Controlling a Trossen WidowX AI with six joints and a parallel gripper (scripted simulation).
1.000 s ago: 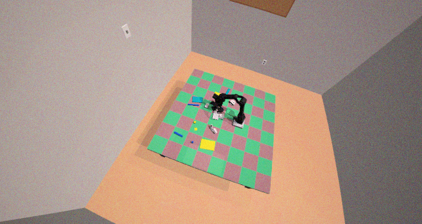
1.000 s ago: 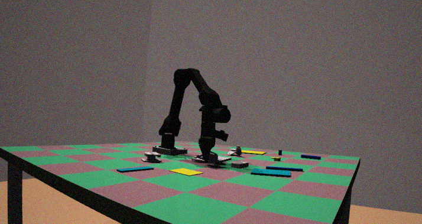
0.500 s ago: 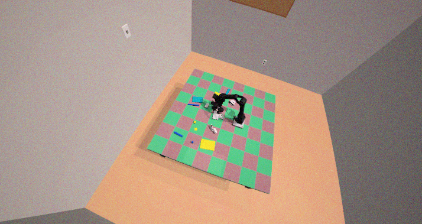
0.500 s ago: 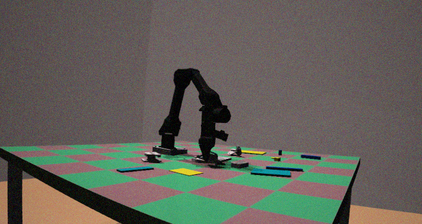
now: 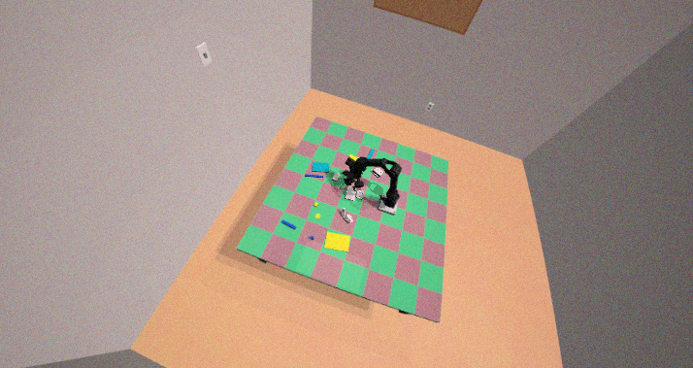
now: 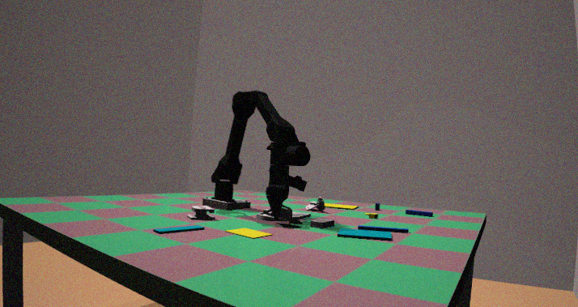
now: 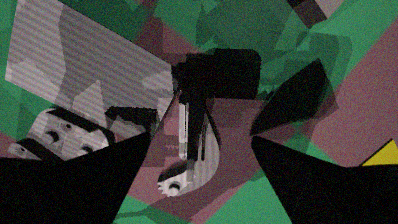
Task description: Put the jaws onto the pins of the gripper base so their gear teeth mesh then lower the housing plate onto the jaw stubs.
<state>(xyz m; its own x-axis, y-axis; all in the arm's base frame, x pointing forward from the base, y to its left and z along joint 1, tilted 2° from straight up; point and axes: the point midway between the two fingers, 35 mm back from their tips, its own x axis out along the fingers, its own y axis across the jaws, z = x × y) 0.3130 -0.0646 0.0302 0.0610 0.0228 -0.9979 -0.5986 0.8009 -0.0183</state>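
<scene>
In the wrist view a grey jaw [image 7: 194,150] lies flat on the table. Its gear teeth are at the near end and a black block [image 7: 220,72] is at the far end. My gripper [image 7: 202,139] is open, with one black finger on each side of this jaw and not touching it. A large flat grey plate [image 7: 85,75] lies to the upper left. Beside it is a pale part with round holes [image 7: 55,135], half hidden by my left finger. In the top and exterior views my gripper [image 6: 279,211] is down at the table. A second jaw [image 5: 346,216] lies apart [image 6: 316,205].
A small grey-white part [image 6: 201,212] sits near the arm's base [image 6: 224,202]. A dark grey block [image 6: 322,223] lies right of the gripper. Flat coloured pieces are scattered about: a cyan plate [image 6: 364,234], yellow plates [image 6: 248,232] [image 5: 337,241], and blue bars [image 6: 382,228].
</scene>
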